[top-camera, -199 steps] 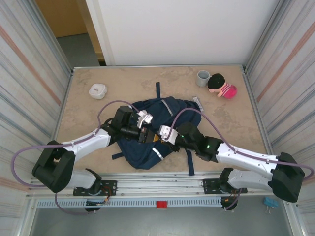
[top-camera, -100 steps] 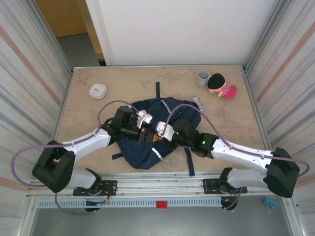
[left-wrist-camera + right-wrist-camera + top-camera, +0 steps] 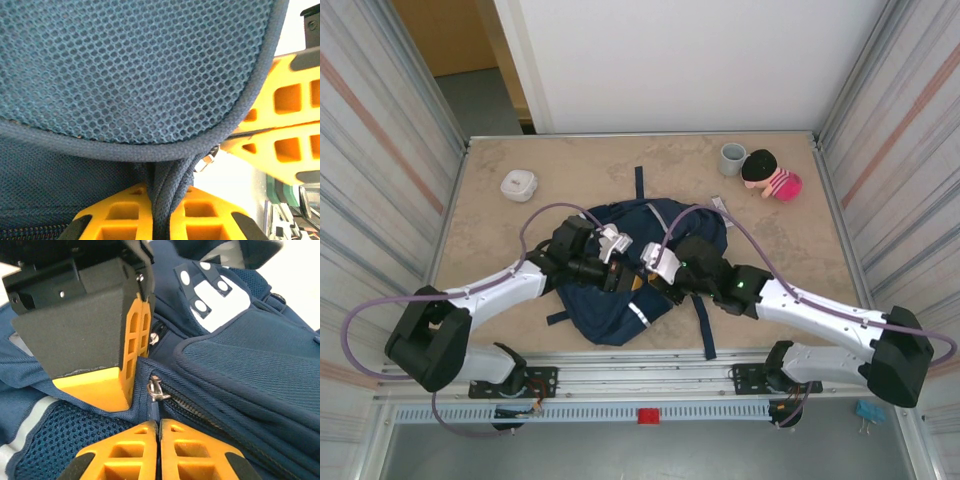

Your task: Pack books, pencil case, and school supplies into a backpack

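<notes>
The navy backpack (image 3: pixel 620 300) lies flat mid-table, its white-patched pocket (image 3: pixel 212 305) uppermost. My left gripper (image 3: pixel 618 262) is shut on a fold of the backpack's edge binding (image 3: pixel 167 185), just below blue mesh (image 3: pixel 130 65). My right gripper (image 3: pixel 646 264) sits close beside it, shut on the fabric pull tab (image 3: pixel 154 407) of the metal zipper slider (image 3: pixel 155 388). The left finger (image 3: pixel 127 365) shows just beyond that slider. A narrow grey-white bar (image 3: pixel 722 206) lies off the backpack's far right edge. The books and pencil case are out of view.
A rounded white box (image 3: pixel 518 185) sits at the far left. A grey cup (image 3: pixel 731 158) and a small doll in pink stripes (image 3: pixel 772 176) stand at the far right. Dark straps (image 3: pixel 704 325) trail toward the near edge. Metal walls close in both sides.
My right gripper moved slightly beside the left gripper and closed on the zipper pull. The left gripper kept its hold on the backpack's edge.
</notes>
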